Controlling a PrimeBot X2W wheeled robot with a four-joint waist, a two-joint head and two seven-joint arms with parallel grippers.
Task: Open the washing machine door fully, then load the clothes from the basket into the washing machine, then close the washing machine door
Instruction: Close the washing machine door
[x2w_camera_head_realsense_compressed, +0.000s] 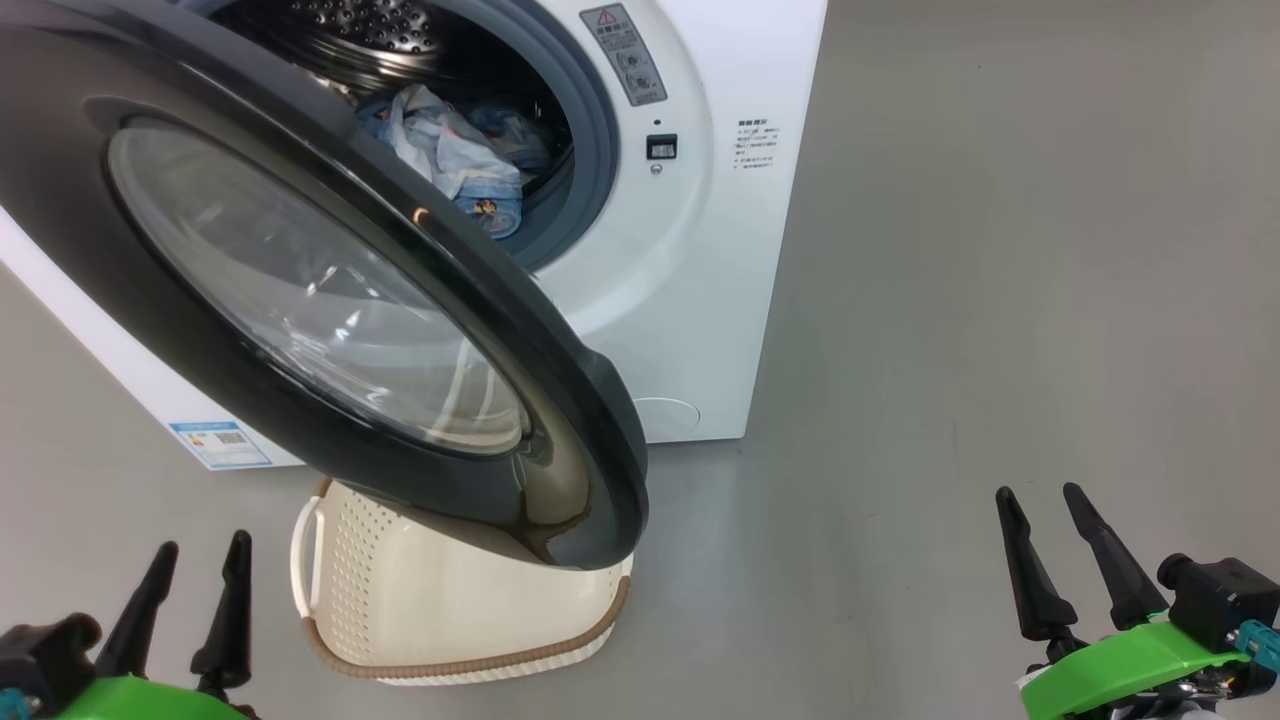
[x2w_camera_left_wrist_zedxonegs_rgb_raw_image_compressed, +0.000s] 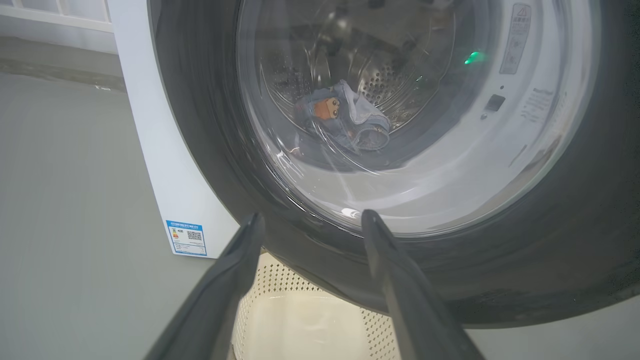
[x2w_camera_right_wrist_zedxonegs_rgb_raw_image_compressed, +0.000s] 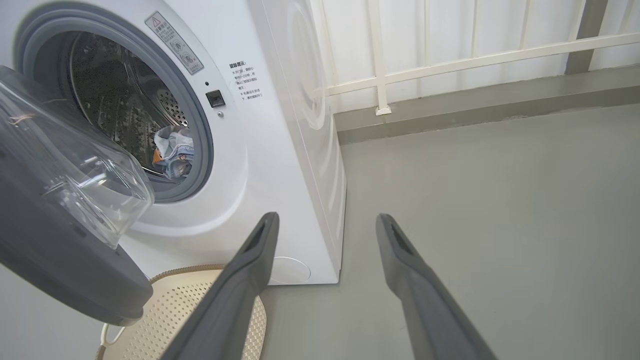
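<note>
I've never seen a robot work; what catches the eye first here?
The big black-ringed washing machine door hangs partly open across the head view's left half. Behind it, the clothes lie in the drum; below it, the cream basket sits on the floor.

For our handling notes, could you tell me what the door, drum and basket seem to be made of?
Door: glossy black ring, probably plastic, mirror-like reflections; see-through bowl, glass or clear plastic. Drum: shiny perforated metal, likely steel. Basket: matt cream plastic, moulded holes.

I note a smooth grey floor (x2w_camera_head_realsense_compressed: 1000, 300), evenly lit. Behind it, a raised grey kerb (x2w_camera_right_wrist_zedxonegs_rgb_raw_image_compressed: 500, 105) carries a cream barred railing (x2w_camera_right_wrist_zedxonegs_rgb_raw_image_compressed: 450, 67) before white wall panels (x2w_camera_right_wrist_zedxonegs_rgb_raw_image_compressed: 500, 25).
</note>
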